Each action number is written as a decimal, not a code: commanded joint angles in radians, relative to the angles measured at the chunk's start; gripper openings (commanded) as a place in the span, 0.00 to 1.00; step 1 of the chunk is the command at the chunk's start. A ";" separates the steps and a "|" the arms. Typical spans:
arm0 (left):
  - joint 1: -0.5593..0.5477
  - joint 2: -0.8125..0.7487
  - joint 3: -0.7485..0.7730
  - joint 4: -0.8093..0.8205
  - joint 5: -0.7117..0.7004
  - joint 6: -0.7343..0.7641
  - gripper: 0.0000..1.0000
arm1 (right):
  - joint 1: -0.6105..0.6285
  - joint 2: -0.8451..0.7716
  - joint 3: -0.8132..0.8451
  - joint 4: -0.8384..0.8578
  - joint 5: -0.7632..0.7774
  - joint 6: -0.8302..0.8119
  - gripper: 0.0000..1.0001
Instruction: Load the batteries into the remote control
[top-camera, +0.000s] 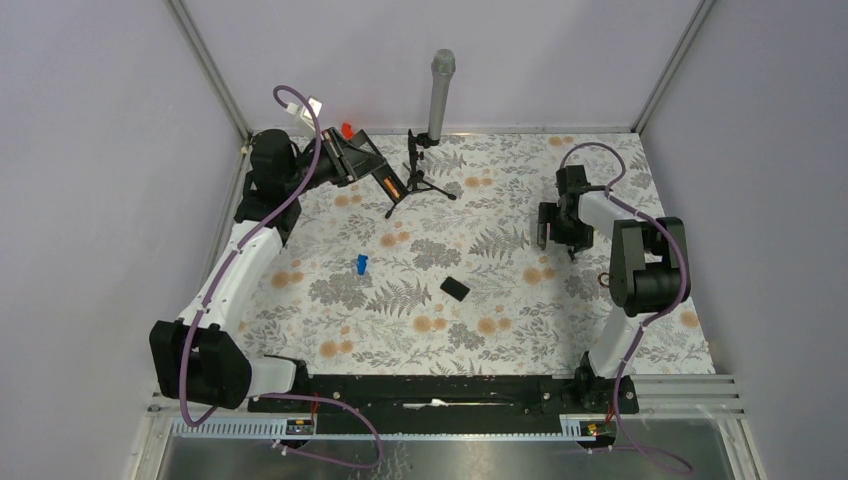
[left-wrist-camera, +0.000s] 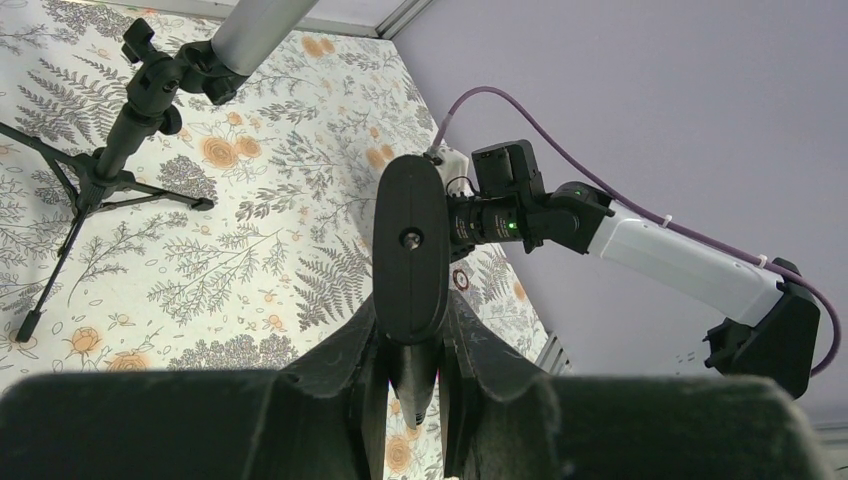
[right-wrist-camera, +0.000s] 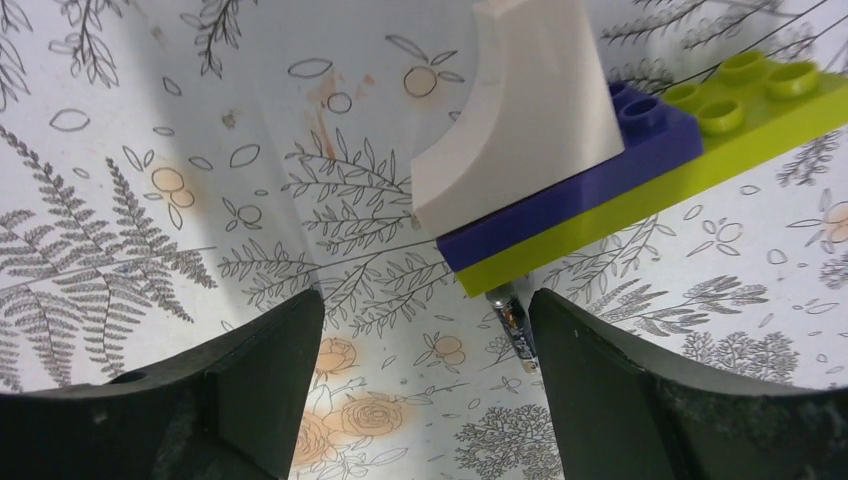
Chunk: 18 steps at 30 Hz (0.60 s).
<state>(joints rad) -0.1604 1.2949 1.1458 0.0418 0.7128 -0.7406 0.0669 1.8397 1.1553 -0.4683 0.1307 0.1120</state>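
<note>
— Black fingers fill the bottom of the left wrist view. What is the left pincer (left-wrist-camera: 415, 350) doing?

— Clenched on the remote (left-wrist-camera: 410, 240). It stands up out of the grip, held off the desk (top-camera: 500, 330) near the far left corner.

— Any batteries?

— From above, an orange strip shows on the remote. It looks like a battery (top-camera: 392, 186), though it's too small to be sure.

— And outward from there?

— A mic stand (top-camera: 415, 185) is just beside the remote's tip, with the mic (top-camera: 440, 95) upright on it.

— The right pincer (right-wrist-camera: 425, 310)?

— Released, fingers wide apart, low over the right side of the desk. Just past the fingertips sits a stack: a white block (right-wrist-camera: 530, 110) on a purple brick (right-wrist-camera: 560, 210) on a green plate (right-wrist-camera: 700, 150), apart from both fingers. Something small pokes out under the plate's near end, too blurred to name.

— Mid-desk?

— A blue piece (top-camera: 361, 263), and to its right a black plate (top-camera: 455, 289). Both are well apart from either pincer.
</note>
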 joint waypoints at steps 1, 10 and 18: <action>0.009 -0.010 0.054 0.026 0.036 0.003 0.00 | -0.018 0.005 0.021 -0.086 -0.043 -0.022 0.83; 0.010 0.000 0.072 0.023 0.047 -0.008 0.00 | -0.040 -0.005 0.016 -0.163 -0.088 0.024 0.73; 0.012 0.001 0.073 0.013 0.040 -0.007 0.00 | -0.040 0.023 0.019 -0.161 -0.070 0.085 0.35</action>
<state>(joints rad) -0.1562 1.2976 1.1725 0.0154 0.7334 -0.7448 0.0296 1.8397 1.1584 -0.5968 0.0624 0.1547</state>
